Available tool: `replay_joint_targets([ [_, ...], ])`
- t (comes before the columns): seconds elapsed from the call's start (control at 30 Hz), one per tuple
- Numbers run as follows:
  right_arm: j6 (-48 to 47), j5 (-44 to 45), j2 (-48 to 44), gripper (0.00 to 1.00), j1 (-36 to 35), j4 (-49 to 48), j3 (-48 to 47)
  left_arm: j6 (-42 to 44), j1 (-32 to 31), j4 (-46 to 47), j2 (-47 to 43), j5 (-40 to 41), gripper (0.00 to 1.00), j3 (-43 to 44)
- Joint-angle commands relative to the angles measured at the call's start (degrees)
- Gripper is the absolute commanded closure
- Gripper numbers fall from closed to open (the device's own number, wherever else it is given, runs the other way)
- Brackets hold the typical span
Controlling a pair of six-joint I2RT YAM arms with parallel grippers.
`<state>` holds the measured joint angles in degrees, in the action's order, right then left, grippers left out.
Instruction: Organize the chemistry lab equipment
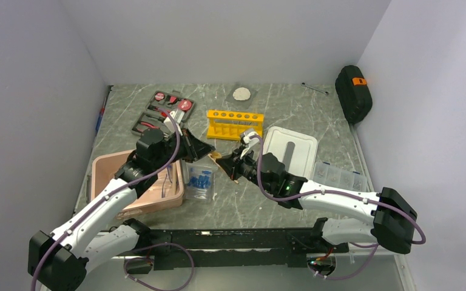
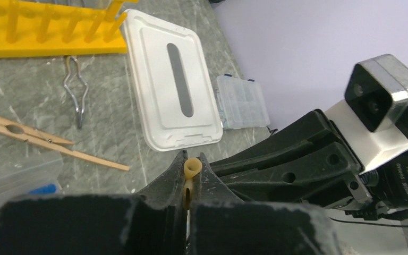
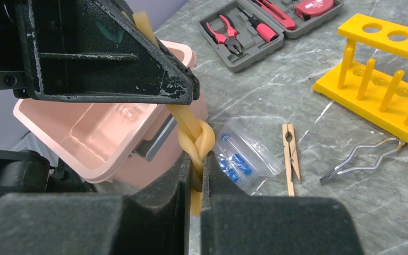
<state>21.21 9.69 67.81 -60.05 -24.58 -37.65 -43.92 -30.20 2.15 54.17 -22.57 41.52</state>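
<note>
Both arms meet over mid-table. The right gripper (image 3: pixel 197 159) has its jaws pinched onto tan rubber tubing (image 3: pixel 195 139) just below a knot. The left gripper (image 2: pixel 191 159) is clamped on the same tubing near its open, hollow end, which pokes out past the fingertips. The tubing is pale yellow-tan, glossy and clear of the table. Beneath it lies the clear bag (image 3: pixel 241 159) of small blue-capped tubes, flat on the marble-patterned table (image 1: pixel 267 200) just beside the pink bin (image 1: pixel 158 195). Beyond the bag, 1 tan wooden clamp (image 3: pixel 290 154) lies flat, near a wire test-tube holder (image 3: pixel 358 156). Farther back stands the yellow rack (image 1: pixel 233 123), upright, with 6 holes. The open tool kit (image 1: pixel 164 112) sits to its left. A white lid (image 1: pixel 291 148) and the clear parts box (image 1: pixel 340 176) lie to its right.
</note>
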Motion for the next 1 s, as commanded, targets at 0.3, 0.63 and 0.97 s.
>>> replay_joint_targets([
  [0.3,0.0,11.4,-7.1,0.06,1.1,0.3,2.2,13.9,0.4,-23.9,-2.0,15.5,1.0,11.9],
  [0.63,-0.2,15.7,-12.2,0.04,5.0,7.4,4.7,25.2,19.1,-44.2,-1.6,11.2,1.0,16.1],
  [0.97,1.2,17.9,-15.4,0.07,7.2,9.7,7.6,27.8,21.1,-48.3,2.4,21.9,1.0,12.1],
])
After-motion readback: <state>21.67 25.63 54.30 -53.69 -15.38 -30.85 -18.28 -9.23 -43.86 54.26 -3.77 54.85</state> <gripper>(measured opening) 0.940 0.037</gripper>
